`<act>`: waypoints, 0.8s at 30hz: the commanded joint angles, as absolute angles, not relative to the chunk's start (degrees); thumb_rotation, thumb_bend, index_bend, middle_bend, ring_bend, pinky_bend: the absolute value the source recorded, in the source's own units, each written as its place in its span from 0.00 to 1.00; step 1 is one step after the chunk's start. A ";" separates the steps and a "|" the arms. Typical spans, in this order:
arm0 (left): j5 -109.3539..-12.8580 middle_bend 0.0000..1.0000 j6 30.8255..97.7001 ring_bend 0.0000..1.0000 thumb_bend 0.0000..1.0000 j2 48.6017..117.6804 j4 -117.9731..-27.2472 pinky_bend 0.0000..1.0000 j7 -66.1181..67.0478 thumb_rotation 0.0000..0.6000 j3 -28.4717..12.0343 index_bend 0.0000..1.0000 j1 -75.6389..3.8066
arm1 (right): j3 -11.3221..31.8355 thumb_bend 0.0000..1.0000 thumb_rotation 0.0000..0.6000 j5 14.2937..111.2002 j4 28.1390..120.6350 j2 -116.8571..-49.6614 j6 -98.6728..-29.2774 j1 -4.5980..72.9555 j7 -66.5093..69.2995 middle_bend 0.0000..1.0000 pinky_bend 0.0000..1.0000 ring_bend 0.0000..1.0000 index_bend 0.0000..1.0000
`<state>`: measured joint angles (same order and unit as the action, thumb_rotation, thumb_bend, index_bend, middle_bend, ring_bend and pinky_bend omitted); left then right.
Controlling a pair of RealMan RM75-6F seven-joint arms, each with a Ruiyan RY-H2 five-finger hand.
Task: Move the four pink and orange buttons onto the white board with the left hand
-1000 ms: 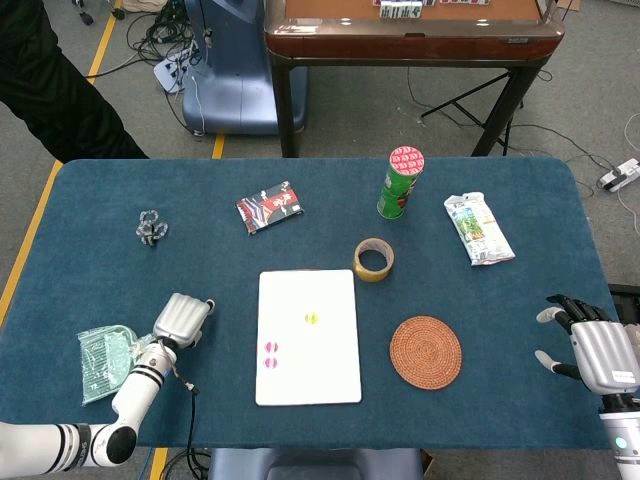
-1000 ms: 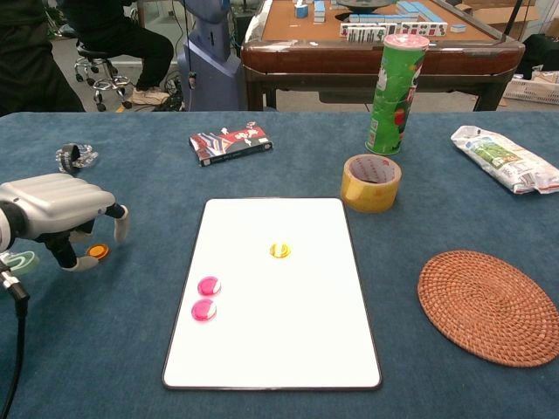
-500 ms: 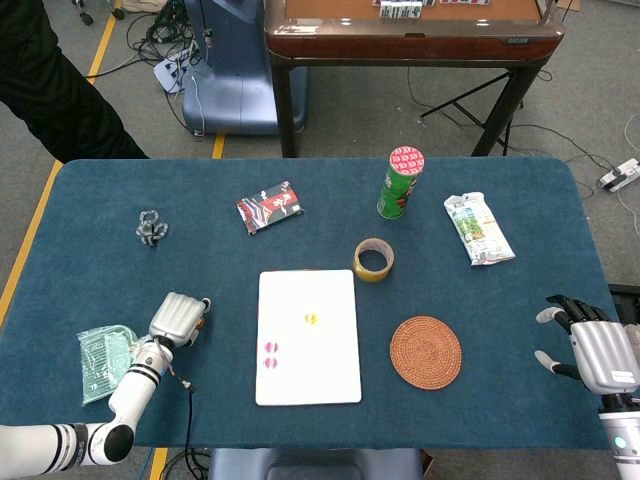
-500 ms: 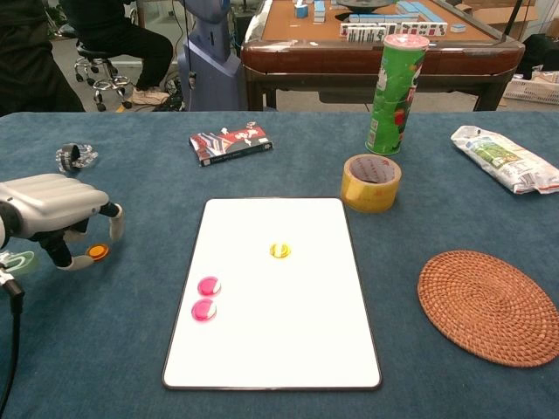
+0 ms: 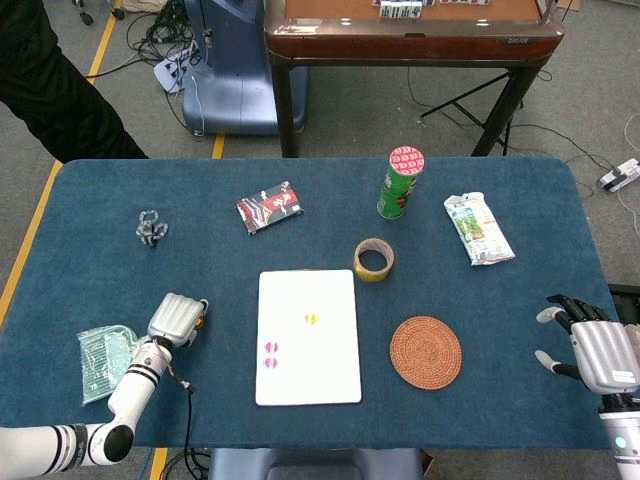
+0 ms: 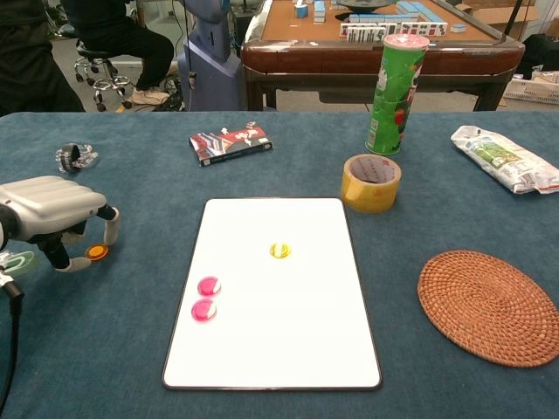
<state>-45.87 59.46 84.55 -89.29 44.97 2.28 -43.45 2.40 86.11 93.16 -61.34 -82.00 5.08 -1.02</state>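
Observation:
My left hand [image 5: 176,320] [image 6: 51,212] is at the table's front left, left of the white board [image 5: 320,375] [image 6: 288,332]. Under its curled fingers an orange button [image 6: 96,252] lies on the cloth, pinched between the thumb and a finger. Two pink buttons [image 6: 209,285] [image 6: 203,309] sit one behind the other on the board's left half, seen from the head as two pink buttons [image 5: 270,348] [image 5: 270,362]. A yellow button [image 5: 311,318] [image 6: 279,250] lies near the board's middle. My right hand [image 5: 597,352] hangs at the table's right edge with fingers spread, holding nothing.
A tape roll [image 5: 374,259] [image 6: 371,182] and a green can [image 5: 401,183] [image 6: 397,94] stand behind the board. A woven coaster [image 5: 425,351] [image 6: 487,305] lies right of it, with a snack bag [image 5: 478,228] far right. A red packet [image 5: 269,207] and a green pouch [image 5: 103,360] lie to the left.
My left hand has eased slightly left, and its finger has curled in closer around the orange button, which stays put. The right hand has not moved.

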 commanded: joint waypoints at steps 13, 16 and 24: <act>-46.52 1.00 58.87 1.00 0.36 85.11 -87.62 1.00 44.46 1.00 2.15 0.49 -42.57 | 2.38 0.01 1.00 86.08 93.25 -61.34 -81.99 5.09 -1.13 0.26 0.32 0.24 0.40; -46.91 1.00 58.81 1.00 0.36 85.26 -87.28 1.00 44.05 1.00 2.20 0.49 -42.22 | 2.40 0.01 1.00 86.06 93.26 -61.32 -82.04 5.07 -1.07 0.26 0.32 0.24 0.40; -48.49 1.00 58.82 1.00 0.36 85.64 -86.25 1.00 42.88 1.00 2.28 0.50 -41.29 | 2.41 0.01 1.00 85.95 93.26 -61.34 -81.89 5.12 -1.13 0.26 0.32 0.24 0.40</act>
